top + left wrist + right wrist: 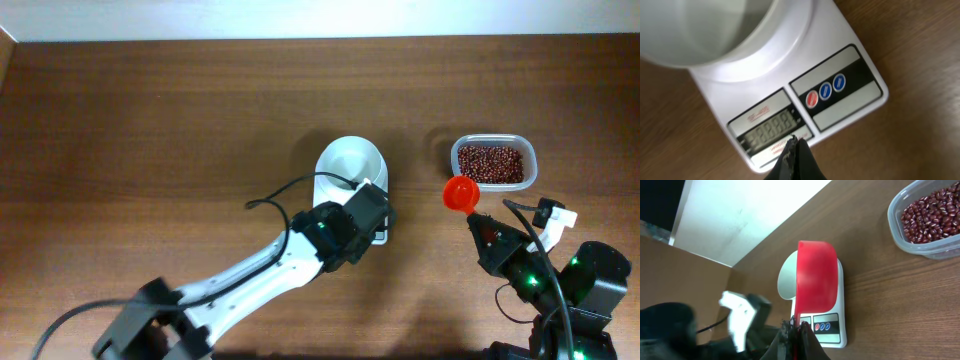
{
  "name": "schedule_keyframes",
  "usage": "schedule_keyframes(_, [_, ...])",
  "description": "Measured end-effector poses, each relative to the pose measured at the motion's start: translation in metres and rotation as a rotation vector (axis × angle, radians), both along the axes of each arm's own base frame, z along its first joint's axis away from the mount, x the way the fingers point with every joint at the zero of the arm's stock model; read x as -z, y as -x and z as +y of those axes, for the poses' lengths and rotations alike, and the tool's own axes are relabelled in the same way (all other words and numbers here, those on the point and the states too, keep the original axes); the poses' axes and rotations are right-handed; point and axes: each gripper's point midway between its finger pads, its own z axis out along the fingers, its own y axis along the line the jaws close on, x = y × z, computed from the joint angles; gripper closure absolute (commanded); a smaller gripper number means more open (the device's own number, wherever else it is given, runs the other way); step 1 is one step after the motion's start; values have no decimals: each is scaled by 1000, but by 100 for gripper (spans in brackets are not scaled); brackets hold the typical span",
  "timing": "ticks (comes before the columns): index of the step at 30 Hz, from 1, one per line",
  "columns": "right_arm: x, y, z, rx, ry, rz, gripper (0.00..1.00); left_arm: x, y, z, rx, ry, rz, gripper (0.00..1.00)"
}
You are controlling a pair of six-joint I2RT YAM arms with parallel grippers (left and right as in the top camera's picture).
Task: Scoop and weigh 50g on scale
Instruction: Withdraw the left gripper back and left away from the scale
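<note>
The main risk sits at the front of the scale [850, 50], which stands about mid-table, slightly toward the right edge, with the white bowl [705, 30] on its platform. The left gripper [795, 150], fingers pressed together with nothing between them, has its tip at the lower border of the display [769, 125], beside the red and blue buttons [825, 90]. A downward push there could nudge the light scale across the table [150, 120] or load it, and the reading for the 50g target would then be off; the digits are too blurred to read. The second risk is on the right. The right gripper [796, 330] pinches only the thin handle of the red scoop [817, 277], so the cup could twist in the grip. Beans [932, 212] could also fall on the wood between the clear tub [895, 227], nearer the right edge, and the bowl. No beans show in the scoop, so I judge that scooping is not yet done. The left arm reaches in from the front-left corner, wrist pitched down over the scale's front. The right arm rises from the front-right corner and holds the scoop out level, just beside the tub's near left corner.
</note>
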Motion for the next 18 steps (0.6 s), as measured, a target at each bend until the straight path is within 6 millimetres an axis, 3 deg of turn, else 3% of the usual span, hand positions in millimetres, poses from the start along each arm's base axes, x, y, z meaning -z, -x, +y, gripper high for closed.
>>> schedule_keyframes(3, [0,0,0,0,0,0,96,-20,3,4,0,27,-24,95])
schedule_keyframes(9, [0,0,0,0,0,0,96,-85,7,10,0,163,-142,79])
schedule_keyframes(12, [0,0,0,0,0,0,96,-109,5,18,-19,215,-191,76])
schedule_keyframes(18, [4,-2,-1,0,-6,21,96,-122,-16,49,-119,231,-230,67])
